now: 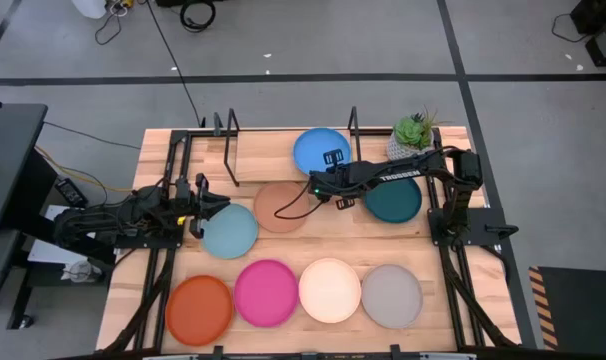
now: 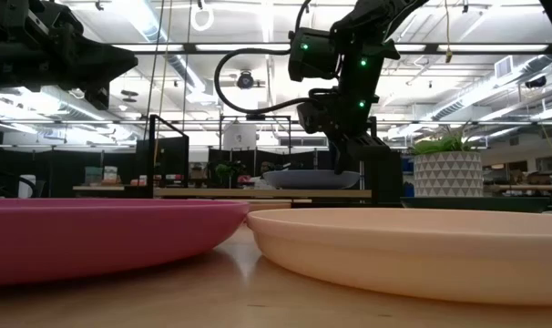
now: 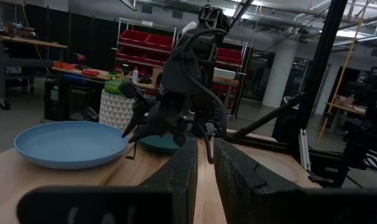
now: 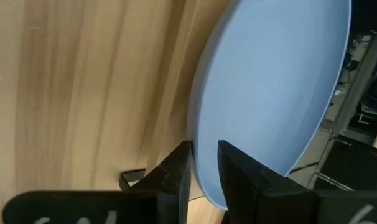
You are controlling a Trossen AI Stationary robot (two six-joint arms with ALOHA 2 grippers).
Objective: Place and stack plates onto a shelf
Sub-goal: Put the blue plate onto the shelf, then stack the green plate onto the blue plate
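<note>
The right gripper [image 1: 332,160] covers part of the blue plate [image 1: 320,150], and its arm crosses the dark teal plate [image 1: 393,200]. In the low view the magenta plate [image 2: 103,232] and cream plate [image 2: 413,246] run past the picture's edges, hiding most of the bench [image 2: 230,292]. The left gripper's [image 3: 204,168] fingertips are in view there.

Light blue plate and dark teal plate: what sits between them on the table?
In the high view, the peach plate lies between the light blue plate and the dark teal plate, with the right claw just beyond it.
</note>
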